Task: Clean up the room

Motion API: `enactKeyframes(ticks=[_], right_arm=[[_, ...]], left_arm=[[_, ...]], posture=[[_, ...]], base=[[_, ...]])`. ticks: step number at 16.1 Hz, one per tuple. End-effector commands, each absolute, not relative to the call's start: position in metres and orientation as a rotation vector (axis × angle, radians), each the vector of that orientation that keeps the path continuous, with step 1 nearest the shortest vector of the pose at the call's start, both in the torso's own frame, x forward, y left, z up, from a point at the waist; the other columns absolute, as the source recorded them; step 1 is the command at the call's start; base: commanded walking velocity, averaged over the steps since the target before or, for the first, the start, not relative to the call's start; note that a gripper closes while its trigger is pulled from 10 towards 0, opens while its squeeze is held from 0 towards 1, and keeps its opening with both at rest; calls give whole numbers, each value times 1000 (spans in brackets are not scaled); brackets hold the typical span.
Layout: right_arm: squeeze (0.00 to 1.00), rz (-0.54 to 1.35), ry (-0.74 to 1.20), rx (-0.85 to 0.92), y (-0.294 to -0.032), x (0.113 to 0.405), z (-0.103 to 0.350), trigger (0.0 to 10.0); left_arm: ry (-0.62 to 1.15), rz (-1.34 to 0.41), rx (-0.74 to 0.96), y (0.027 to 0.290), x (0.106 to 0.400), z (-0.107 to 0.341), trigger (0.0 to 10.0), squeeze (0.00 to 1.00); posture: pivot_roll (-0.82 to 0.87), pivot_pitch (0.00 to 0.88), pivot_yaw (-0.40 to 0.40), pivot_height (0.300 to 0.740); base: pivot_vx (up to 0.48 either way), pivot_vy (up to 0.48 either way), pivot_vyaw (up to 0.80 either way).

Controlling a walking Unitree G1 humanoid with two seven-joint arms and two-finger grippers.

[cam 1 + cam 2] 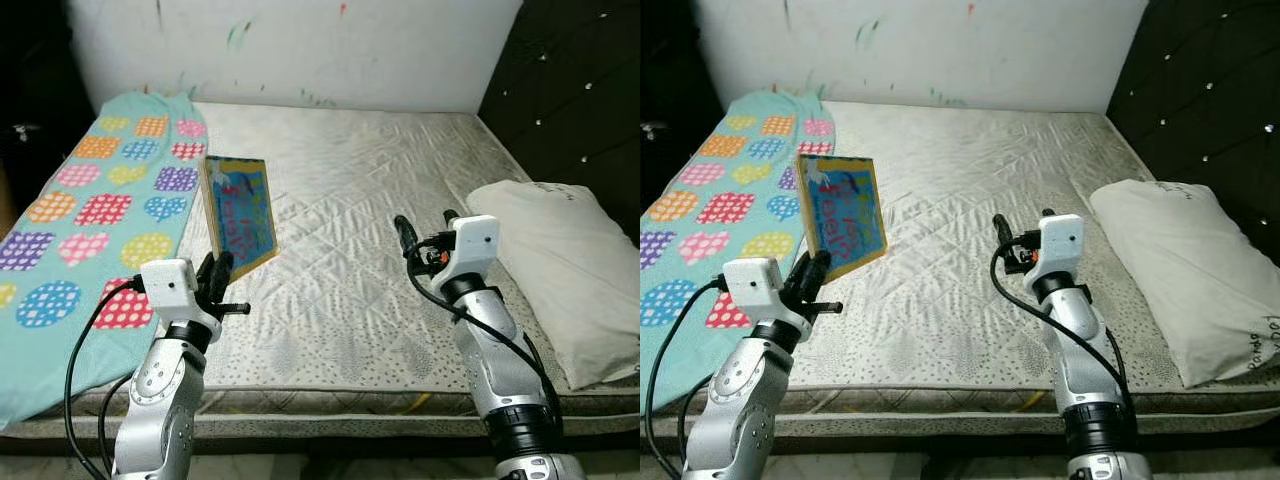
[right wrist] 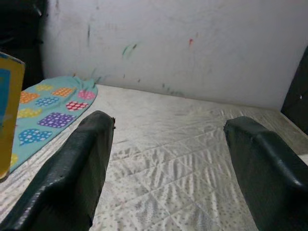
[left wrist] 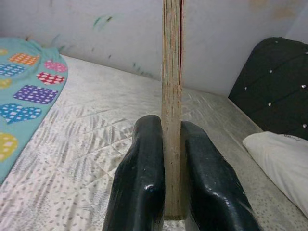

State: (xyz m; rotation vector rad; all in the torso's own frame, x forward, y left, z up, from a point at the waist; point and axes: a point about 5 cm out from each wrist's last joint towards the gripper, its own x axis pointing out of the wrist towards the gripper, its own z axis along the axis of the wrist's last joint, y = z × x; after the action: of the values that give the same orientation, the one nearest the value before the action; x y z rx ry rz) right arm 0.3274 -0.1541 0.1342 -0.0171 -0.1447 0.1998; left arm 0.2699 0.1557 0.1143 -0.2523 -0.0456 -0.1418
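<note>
The left gripper (image 1: 222,275) holds a picture book (image 1: 240,218) by its lower edge, the two black fingers (image 3: 139,187) pressed flat against either cover, with the page block sandwiched between them in the left wrist view. The book stands lifted above the bare quilted mattress (image 1: 370,200), at about ten o'clock from the middle of the bed, its blue cover upright and facing right. It looks thin, stiff and light, a board-like book with hard covers, so a pinch across its thickness should hold it; gripped this low, though, it may swing or slip if the arm moves fast, and a grip nearer the spine would likely be steadier. The right gripper (image 1: 425,232) hovers over the mattress at about four o'clock, its fingers spread wide and empty. A dotted turquoise blanket (image 1: 80,240) lies at nine o'clock, a white pillow (image 1: 560,270) at three.
</note>
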Motion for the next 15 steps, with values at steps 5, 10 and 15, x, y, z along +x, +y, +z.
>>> enactKeyframes(ticks=[5, 10, 15], right_arm=[[0, 196, -167, -34, -153, 330, 138, 10000], [0, 192, -168, -32, -153, 331, 137, 10000], [0, 192, -173, -46, -153, 331, 138, 10000]], left_arm=[[-95, -163, -237, 151, 276, 124, 10000, 0], [-98, -165, -234, 151, 277, 125, 10000, 0], [-99, -168, -233, 151, 277, 125, 10000, 0]], posture=[[-80, 0, -49, 740], [-78, 0, -48, 740], [-80, 0, -47, 740]], base=[[0, 0, 0], [0, 0, 0], [0, -267, 181]])
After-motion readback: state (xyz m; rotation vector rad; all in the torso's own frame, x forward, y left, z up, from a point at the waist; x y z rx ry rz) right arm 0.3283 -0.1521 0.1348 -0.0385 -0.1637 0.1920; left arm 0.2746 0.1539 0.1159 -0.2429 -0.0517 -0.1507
